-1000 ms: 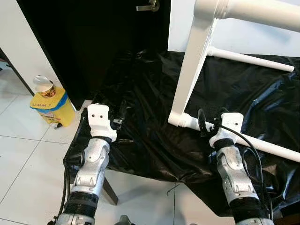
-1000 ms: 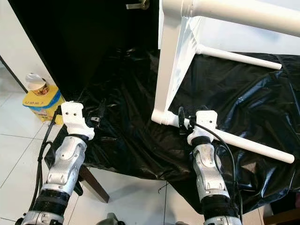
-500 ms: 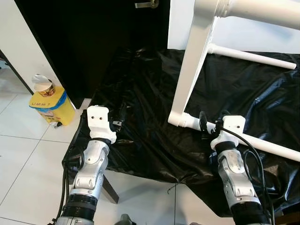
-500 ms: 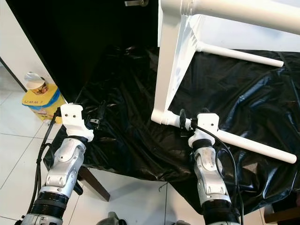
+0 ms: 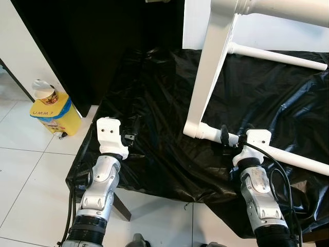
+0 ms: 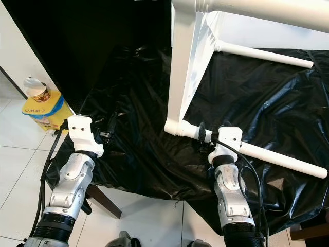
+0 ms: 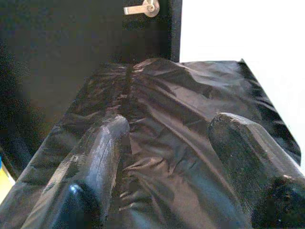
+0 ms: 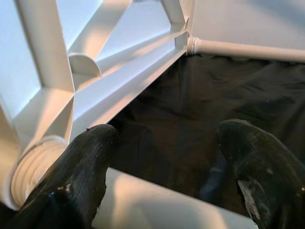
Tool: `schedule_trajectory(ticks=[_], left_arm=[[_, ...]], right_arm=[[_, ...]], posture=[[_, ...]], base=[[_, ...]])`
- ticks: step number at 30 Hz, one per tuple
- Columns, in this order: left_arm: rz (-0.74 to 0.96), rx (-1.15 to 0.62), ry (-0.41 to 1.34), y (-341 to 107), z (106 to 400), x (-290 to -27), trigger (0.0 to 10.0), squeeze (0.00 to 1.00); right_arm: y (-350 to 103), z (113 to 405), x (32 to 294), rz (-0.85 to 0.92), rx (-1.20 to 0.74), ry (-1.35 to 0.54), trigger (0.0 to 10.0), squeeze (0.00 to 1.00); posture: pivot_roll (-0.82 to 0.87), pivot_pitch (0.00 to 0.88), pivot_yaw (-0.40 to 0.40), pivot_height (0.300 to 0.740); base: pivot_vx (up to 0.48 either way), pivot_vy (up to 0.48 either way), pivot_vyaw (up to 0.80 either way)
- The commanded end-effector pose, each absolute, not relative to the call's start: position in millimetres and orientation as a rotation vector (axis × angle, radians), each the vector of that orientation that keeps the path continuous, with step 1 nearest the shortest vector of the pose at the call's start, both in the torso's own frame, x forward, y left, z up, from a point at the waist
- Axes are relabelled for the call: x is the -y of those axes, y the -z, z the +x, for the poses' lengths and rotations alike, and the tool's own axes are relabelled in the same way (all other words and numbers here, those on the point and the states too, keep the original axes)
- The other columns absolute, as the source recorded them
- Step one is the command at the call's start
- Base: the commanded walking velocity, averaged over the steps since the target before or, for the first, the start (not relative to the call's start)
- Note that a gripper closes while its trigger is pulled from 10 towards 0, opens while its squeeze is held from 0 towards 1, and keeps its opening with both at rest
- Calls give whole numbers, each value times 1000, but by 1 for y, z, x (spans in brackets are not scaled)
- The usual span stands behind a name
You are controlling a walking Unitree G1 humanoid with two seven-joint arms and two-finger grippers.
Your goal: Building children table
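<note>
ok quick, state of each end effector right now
Left end effector: open, empty, over the black sheet.
Right end effector: open, above the white table leg.

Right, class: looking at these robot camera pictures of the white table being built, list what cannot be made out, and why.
- White table: its top is cut off by the upper edge in the eye views.
- Support under the black sheet: covered, except one dark leg.
- Right gripper: whether a finger touches the white leg is unclear.
</note>
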State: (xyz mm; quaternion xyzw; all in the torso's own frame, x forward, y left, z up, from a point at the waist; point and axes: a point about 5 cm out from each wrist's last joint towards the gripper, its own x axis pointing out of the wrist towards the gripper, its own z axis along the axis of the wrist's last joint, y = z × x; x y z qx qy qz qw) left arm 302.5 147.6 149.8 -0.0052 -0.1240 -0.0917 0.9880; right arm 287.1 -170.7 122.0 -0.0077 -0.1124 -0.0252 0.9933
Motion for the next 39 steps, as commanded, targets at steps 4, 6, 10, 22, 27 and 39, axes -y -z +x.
schedule_trajectory(ticks=[4,6,10,22,27,39], left_arm=[[-24,256,357,-153,300,-136,10000,0],[-39,254,391,-153,299,-132,10000,0],[-50,257,429,-154,297,-129,10000,1000],[31,216,666,-152,294,-96,10000,1000],[34,207,660,-151,294,-96,10000,0],[20,208,815,-159,291,-69,10000,118]], right_arm=[[-117,287,167,-13,200,27,10000,1000],[-117,286,166,-10,198,15,10000,1000],[-117,286,165,-12,199,4,10000,1000],[-113,283,145,-85,185,-122,10000,0],[-111,280,147,-86,183,-95,10000,0],[-110,286,124,-70,176,-207,10000,1000]], posture=[[47,86,40,740],[47,85,41,740],[46,83,42,740],[35,85,41,740],[35,82,42,740],[27,86,64,740]], base=[[0,0,0],[0,0,0],[0,0,0],[0,0,0],[0,0,0],[0,0,0]])
